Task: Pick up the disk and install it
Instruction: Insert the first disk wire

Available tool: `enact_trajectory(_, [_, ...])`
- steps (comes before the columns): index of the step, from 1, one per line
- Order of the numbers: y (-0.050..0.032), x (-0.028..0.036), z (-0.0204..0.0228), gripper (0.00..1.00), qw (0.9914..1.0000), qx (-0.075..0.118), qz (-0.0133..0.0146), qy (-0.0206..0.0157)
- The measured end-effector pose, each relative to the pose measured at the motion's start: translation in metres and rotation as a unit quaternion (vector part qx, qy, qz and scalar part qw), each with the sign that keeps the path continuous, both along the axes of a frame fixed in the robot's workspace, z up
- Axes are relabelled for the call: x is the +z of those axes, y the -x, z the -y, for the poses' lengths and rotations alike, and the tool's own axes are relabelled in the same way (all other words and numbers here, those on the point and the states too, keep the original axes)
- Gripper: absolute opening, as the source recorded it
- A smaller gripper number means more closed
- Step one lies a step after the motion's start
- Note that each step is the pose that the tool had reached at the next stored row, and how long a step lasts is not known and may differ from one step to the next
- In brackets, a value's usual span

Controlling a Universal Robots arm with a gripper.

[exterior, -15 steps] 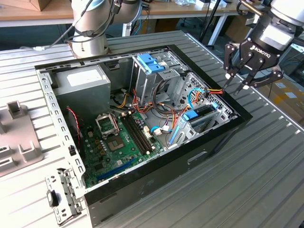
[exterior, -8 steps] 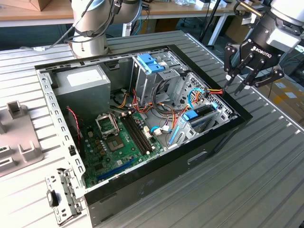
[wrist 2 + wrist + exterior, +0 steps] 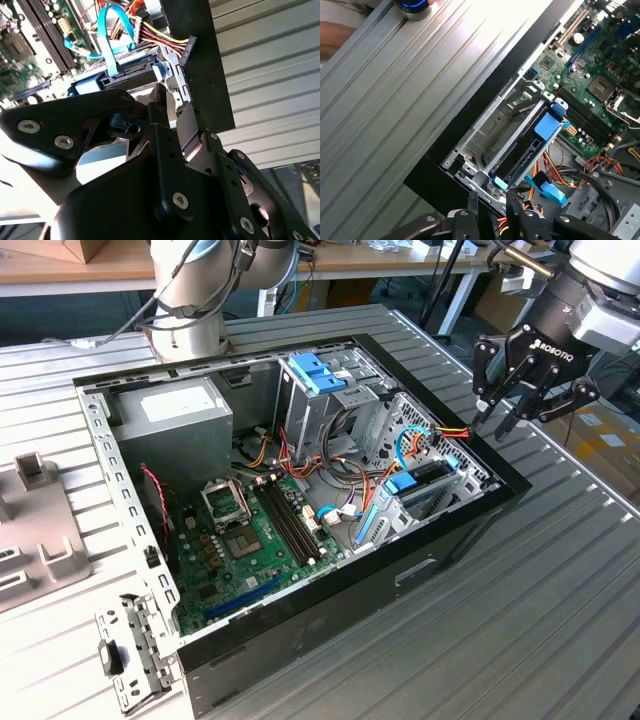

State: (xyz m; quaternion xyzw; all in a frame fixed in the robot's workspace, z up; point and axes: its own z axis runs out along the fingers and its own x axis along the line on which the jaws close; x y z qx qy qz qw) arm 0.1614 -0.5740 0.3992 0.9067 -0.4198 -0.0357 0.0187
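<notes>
The robot's pincer (image 3: 522,400) hovered empty, fingers apart, above the edge of the open computer case (image 3: 470,530) on the slatted counter (image 3: 560,620). The disk (image 3: 418,485), in its blue carrier, sat in the drive cage below, apparently slotted home beside loose cables (image 3: 440,432).

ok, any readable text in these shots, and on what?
Pincer body, exterior view: a line of white brand lettering, not quoted here.
White label on the grey box: too small to read.
Motherboard print: too small to read.
Disk: no legible text.
</notes>
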Motion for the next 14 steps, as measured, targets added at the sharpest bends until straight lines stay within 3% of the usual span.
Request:
enact_trajectory(2, [0.0,-0.0001,0.0,0.36,0.99974,0.023,0.0,0.0])
enact_trajectory(4, [0.0,-0.0001,0.0,0.36,0.99892,0.046,0.0,0.0])
enact_trajectory(7, [-0.0001,-0.0002,0.0,0.36,0.99701,0.077,0.0,0.0])
enact_trajectory(8, [-0.0003,-0.0006,0.0,0.36,0.99531,0.097,0.0,0.0])
enact_trajectory(9, [-0.0014,-0.001,-0.0002,0.36,0.99457,0.104,0.0,0.0001])
enact_trajectory(14, [-0.0065,-0.0053,-0.0042,0.36,0.99487,0.101,0.0,0.0])
